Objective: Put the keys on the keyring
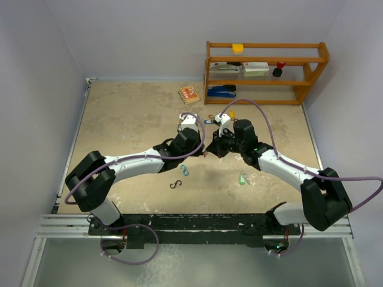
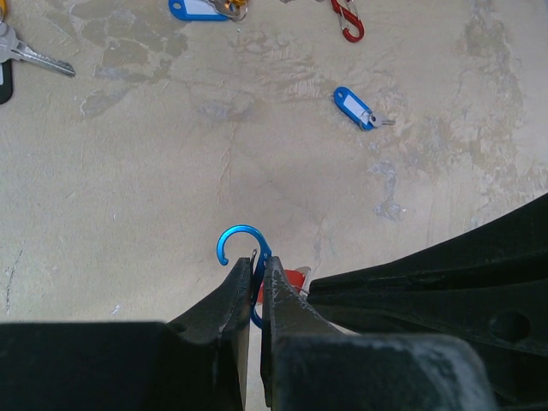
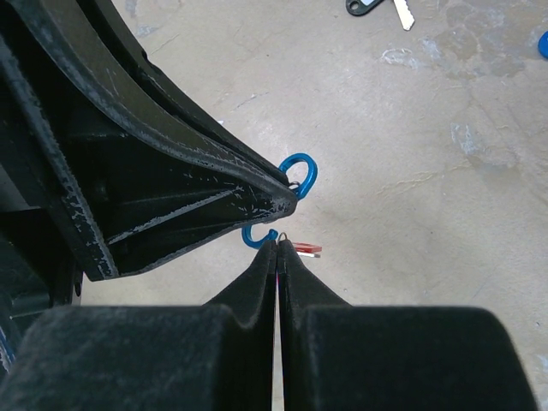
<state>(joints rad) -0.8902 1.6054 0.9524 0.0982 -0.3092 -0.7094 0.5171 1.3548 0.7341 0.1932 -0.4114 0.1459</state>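
Observation:
My left gripper (image 2: pixel 251 261) is shut on a blue S-shaped clip (image 2: pixel 233 236), whose upper hook sticks out past the fingertips. My right gripper (image 3: pixel 278 242) is shut on a red-tagged key (image 3: pixel 306 249), with its small wire ring showing at the fingertips. That ring sits right beside the clip's lower hook (image 3: pixel 255 237). The two grippers meet tip to tip above mid-table in the top view, left (image 1: pixel 201 149) and right (image 1: pixel 213 149). The red tag (image 2: pixel 294 278) also shows in the left wrist view. A blue-tagged key (image 2: pixel 353 108) lies loose on the table beyond.
On the table lie a second blue tag (image 2: pixel 195 8), a red clip (image 2: pixel 349 22), a silver key (image 2: pixel 36 56), a green-tagged key (image 1: pixel 242 178), a teal clip (image 1: pixel 185 170) and a black clip (image 1: pixel 175 184). A wooden shelf (image 1: pixel 266 72) and an orange box (image 1: pixel 188 94) stand at the back.

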